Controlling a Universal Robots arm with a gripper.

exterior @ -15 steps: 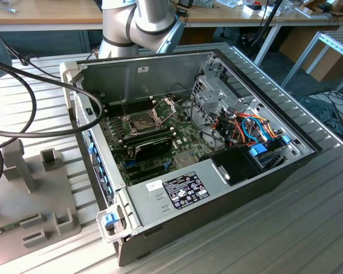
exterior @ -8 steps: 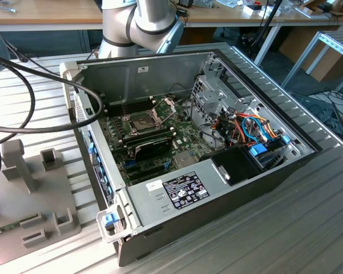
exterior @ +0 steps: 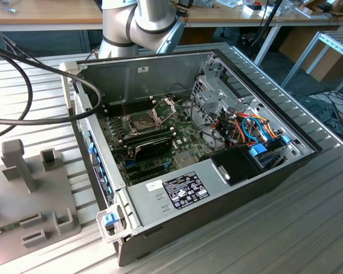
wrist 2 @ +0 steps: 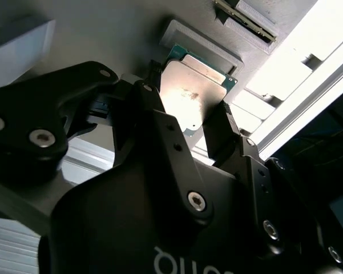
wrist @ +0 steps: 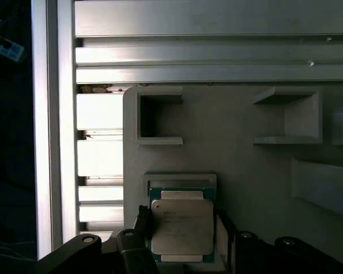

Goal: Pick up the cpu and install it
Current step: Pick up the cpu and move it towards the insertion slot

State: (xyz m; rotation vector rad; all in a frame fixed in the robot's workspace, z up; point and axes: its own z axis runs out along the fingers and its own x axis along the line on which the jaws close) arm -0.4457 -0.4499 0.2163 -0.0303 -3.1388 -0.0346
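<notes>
An open computer case (exterior: 137, 80) lies on the slatted aluminium desk (exterior: 308, 217). Inside it are a green motherboard (exterior: 184, 136), a dark CPU socket (exterior: 144, 121) with its hinged frame raised, a labelled power supply (exterior: 177, 191), a metal drive cage (exterior: 211, 94) and orange and blue cables (exterior: 251, 128). A grey fixture block (exterior: 40, 188) sits at the exterior view's left, under black hoses (exterior: 23, 120).

Raised holder rim (wrist: 180, 179) just beside cpu (wrist: 181, 228)
</notes>
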